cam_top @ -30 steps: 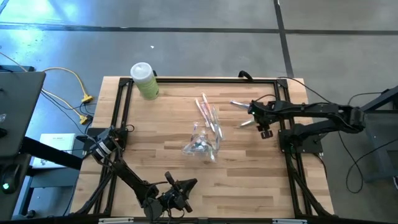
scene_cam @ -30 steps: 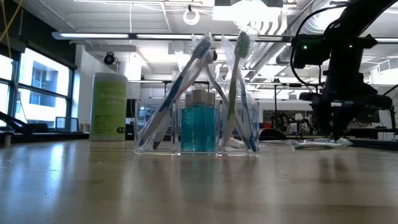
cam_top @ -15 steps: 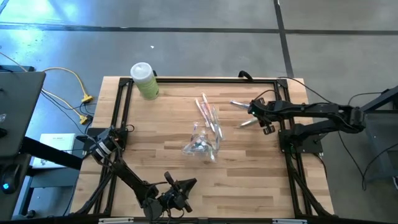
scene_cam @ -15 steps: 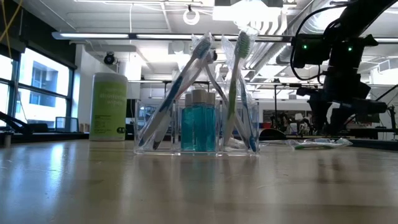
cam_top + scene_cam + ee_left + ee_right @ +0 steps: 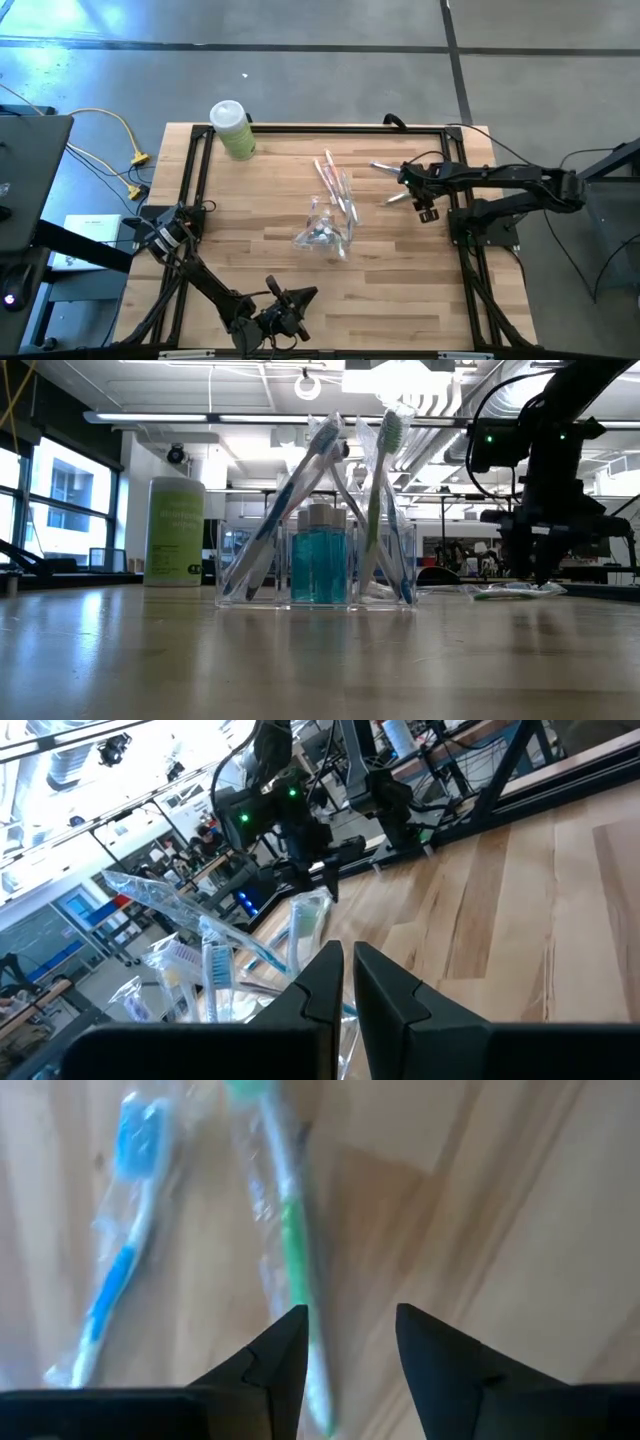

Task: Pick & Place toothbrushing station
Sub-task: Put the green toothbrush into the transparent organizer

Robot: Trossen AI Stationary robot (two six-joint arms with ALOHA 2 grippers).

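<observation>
Taking the clear organizer [image 5: 316, 565] in the middle of the table [image 5: 260, 250] as the landmark: on the near side of it, at the table's front edge, the left gripper [image 5: 290, 305] waits with its two fingers pressed together and nothing between them.

The organizer itself already looks partly stocked. The low view shows a bottle of blue liquid [image 5: 320, 565] standing in its centre and wrapped toothbrushes [image 5: 385, 500] leaning out of its side compartments, so some of the placing appears done.

Beyond the organizer, toward the table's right rear, two more wrapped toothbrushes lie flat on the wood: a green one [image 5: 290, 1250] and a blue one [image 5: 120, 1260], side by side but apart. These look like what is left to move. The right gripper [image 5: 424, 203] hangs just above the green toothbrush with its fingers apart and nothing held; whether the fingertips touch the wrapper cannot be told.

Farthest from the organizer, at the rear left corner, stands a green canister [image 5: 232, 130], well apart from everything else.
</observation>
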